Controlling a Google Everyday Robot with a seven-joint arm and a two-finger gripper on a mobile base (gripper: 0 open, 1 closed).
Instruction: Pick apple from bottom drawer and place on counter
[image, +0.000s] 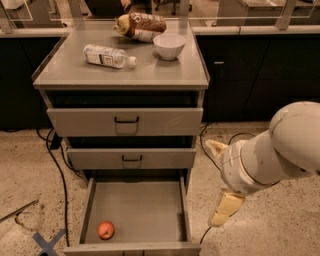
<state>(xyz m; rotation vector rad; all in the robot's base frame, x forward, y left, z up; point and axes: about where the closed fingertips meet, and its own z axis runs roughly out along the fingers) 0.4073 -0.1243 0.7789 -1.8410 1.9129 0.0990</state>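
The apple (105, 230), small and red-orange, lies on the grey floor of the bottom drawer (135, 207), near its front left corner. The drawer is pulled out fully. The counter (120, 70) is the flat grey top of the cabinet. My gripper (219, 179) hangs to the right of the open drawer, outside it and above floor level. Its two cream fingers are spread wide apart, one finger (216, 148) above and one finger (225, 209) below. It is empty and well to the right of the apple.
On the counter lie a plastic water bottle (107, 56), a white bowl (169, 46) and a brown snack bag (141, 26). The two upper drawers (125, 121) are closed. Black cables (57, 165) run on the speckled floor left of the cabinet; blue tape (47, 243) marks the floor.
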